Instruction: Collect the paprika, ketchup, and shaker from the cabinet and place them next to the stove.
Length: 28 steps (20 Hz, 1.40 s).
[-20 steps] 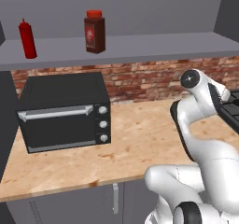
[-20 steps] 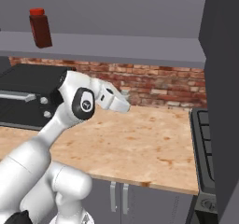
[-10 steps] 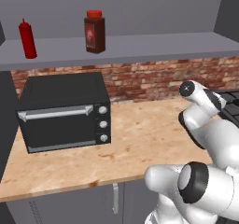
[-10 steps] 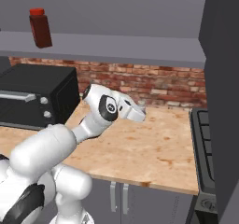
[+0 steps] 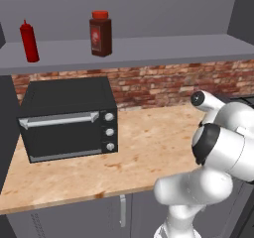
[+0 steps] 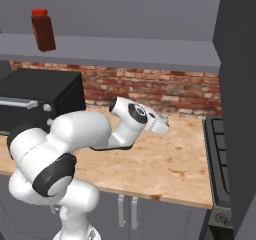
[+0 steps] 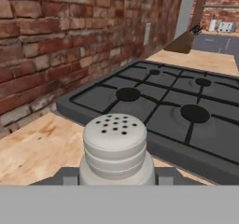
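Arm has swung right toward the stove (image 7: pixel 154 101). Gripper (image 7: pixel 116 178) clenched on the shaker (image 7: pixel 115 148), now just short of the stove's near edge. Paprika (image 5: pixel 100 32) and ketchup (image 5: pixel 29 41) remain on the cabinet (image 5: pixel 149 51) shelf, far left of the stove. First delivery nearly done.

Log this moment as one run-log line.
gripper: shut on shaker | near: stove | shelf: ketchup, paprika

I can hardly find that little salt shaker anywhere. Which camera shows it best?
The hand view: the shaker sits close up, its holed cap facing the camera, with the stove just beyond it. In the left base view I cannot make it out; the arm's own body covers the spot where the hand is.
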Available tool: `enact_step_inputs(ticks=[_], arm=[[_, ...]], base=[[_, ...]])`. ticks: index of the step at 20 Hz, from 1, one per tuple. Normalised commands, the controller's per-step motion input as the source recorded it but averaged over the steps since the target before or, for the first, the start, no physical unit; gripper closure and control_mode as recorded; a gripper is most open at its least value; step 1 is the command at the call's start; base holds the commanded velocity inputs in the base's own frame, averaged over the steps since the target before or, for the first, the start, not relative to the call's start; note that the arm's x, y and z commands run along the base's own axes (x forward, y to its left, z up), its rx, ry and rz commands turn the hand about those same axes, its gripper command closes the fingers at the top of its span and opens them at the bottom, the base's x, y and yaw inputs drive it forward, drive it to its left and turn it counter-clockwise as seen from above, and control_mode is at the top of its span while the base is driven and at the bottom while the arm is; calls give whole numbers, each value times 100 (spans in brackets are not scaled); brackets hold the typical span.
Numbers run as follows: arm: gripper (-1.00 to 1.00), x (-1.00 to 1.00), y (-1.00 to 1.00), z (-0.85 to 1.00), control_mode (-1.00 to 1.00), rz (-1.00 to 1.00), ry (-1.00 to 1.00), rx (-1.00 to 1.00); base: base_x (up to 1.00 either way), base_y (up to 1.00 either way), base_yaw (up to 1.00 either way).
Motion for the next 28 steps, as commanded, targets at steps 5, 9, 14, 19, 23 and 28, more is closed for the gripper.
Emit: enact_step_inputs(ticks=[5,9,14,19,23,28], arm=[[100,34,-28,-44,-100,-3,-9,-1],[100,16,-28,-37,-100,-5,-9,-2],[100,7,-33,-12,-100,-8,-1,0],[100,6,-33,-16,-100,-7,2,0],[100,16,-28,-19,-100,-4,4,0],[100,25,-22,-16,-100,-3,6,0]], base=[[0,0,0],[0,0,0],[0,0,0],[0,0,0],[0,0,0],[0,0,0]])
